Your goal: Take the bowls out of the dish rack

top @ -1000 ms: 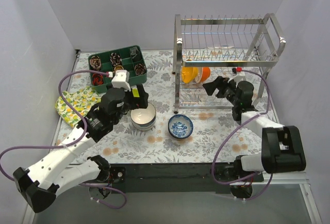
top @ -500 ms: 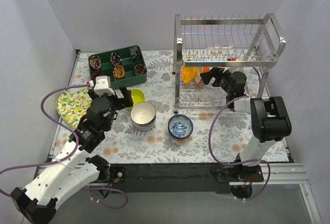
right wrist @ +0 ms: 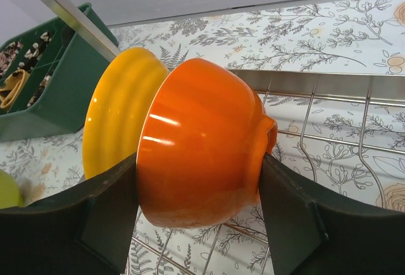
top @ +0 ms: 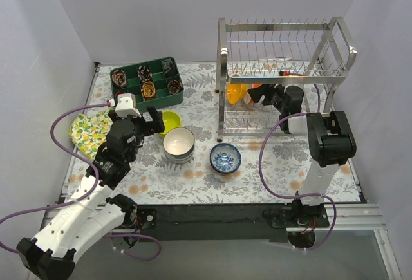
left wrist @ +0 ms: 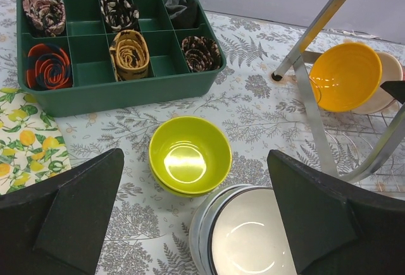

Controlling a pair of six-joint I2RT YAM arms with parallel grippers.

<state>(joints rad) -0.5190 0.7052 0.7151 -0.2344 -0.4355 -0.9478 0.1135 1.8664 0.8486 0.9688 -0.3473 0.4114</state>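
Observation:
The chrome dish rack (top: 286, 55) stands at the back right. On its lower tier stand a yellow bowl (right wrist: 117, 110) and an orange bowl (right wrist: 202, 142) on edge. My right gripper (right wrist: 197, 161) reaches into that tier (top: 259, 93), shut on the orange bowl, one finger at its rim and one at its foot. On the mat sit two nested lime-green bowls (top: 169, 121), a stack of white bowls (top: 179, 145) and a blue-patterned bowl (top: 225, 158). My left gripper (top: 151, 118) is open and empty above the lime-green bowls (left wrist: 190, 156) and the white stack (left wrist: 253, 237).
A dark green compartment tray (top: 174, 93) with rolled items stands at the back left. A lemon-print cloth (top: 90, 132) lies at the left edge. The rack's post (left wrist: 310, 117) rises just right of the lime-green bowls. A beige bowl (left wrist: 389, 82) stands behind the yellow one.
My left gripper has pulled back left from the white stack, uncovering the lime-green bowls. My right gripper has moved forward into the rack's lower tier onto the orange bowl.

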